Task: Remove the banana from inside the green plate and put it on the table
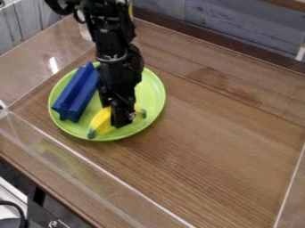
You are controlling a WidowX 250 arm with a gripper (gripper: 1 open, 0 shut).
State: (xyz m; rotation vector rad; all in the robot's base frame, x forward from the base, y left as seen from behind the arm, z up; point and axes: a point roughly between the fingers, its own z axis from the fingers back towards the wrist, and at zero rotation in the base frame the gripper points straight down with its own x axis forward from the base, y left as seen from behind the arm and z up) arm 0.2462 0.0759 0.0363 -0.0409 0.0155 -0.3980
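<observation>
The green plate (149, 85) lies on the left part of the table (226, 134). Inside it, at its front, rests the small yellow banana (103, 122). My black gripper (119, 113) points straight down into the plate, its fingers closed around the banana's middle. The banana still lies on the plate floor, and its gripped part is hidden by the fingers. The arm rises from the gripper toward the top of the view.
A blue rectangular block (78, 89) lies in the plate's left half, just beside the gripper. Low clear acrylic walls (71, 169) edge the wood-grain table. Open tabletop stretches to the right of and in front of the plate.
</observation>
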